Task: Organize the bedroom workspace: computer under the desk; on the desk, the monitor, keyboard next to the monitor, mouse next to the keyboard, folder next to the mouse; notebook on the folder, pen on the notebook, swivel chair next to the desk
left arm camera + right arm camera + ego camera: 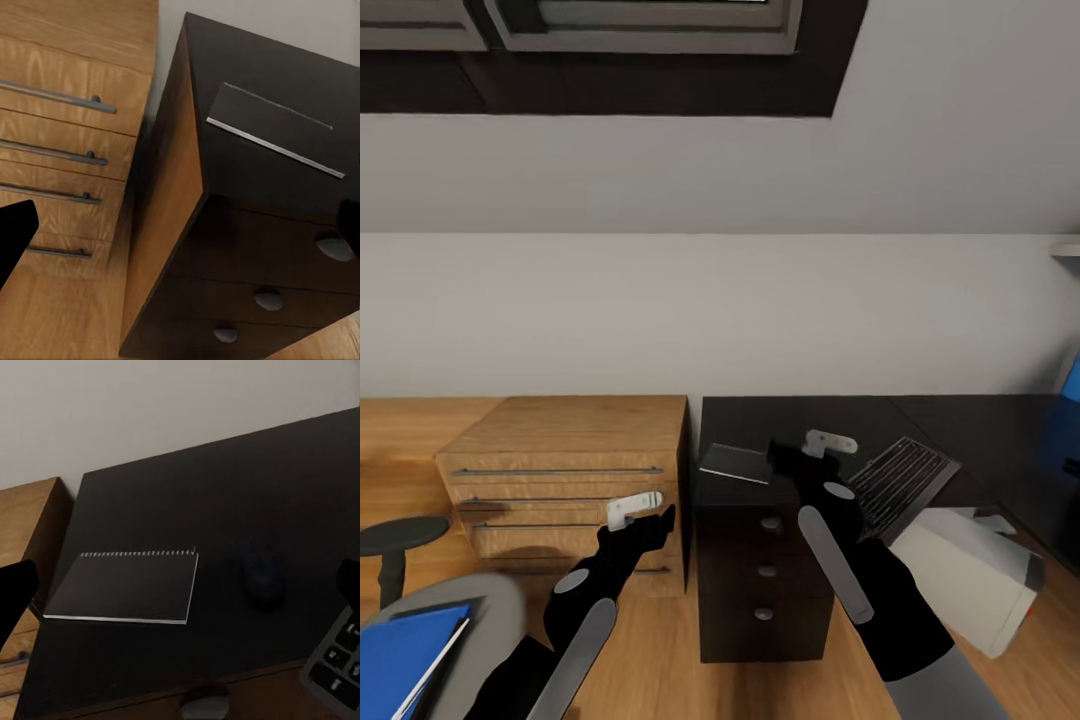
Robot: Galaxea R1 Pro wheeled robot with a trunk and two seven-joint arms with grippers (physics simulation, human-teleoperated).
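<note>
the right gripper [812, 455] sits just right of centre in the head view, over the near end of the glossy black desk [960, 430]. in the right wrist view its two dark fingertips [15, 600] show at opposite edges of the frame, spread wide with nothing between them. under it lies the notebook [124, 585], flat on the black top at the centre left of that view, spiral edge facing the wall; in the head view it is the pale grey sheet [735, 462] just left of the gripper. the mouse [260, 577] lies just beside the notebook on the same surface, dark against dark and hard to make out. the keyboard [900, 482] is to the right of the gripper in the head view, tilted, with one end overhanging the desk edge; a corner of its keys shows at the lower right of the right wrist view.

the left gripper [645, 512] hovers at lower centre left of the head view, in front of the light-wood drawer chest [560, 470]. its fingertips [13, 236] also stand wide apart and hold nothing. the left wrist view looks down the side of the black three-drawer cabinet [262, 292], which stands a narrow gap away from the chest's side.

the computer [975, 580] lies tilted on the oak floor [660, 660] at lower right, beside the cabinet. the blue folder [405, 655] rests on the grey seat of the swivel chair [490, 610] at the lower left corner.
</note>
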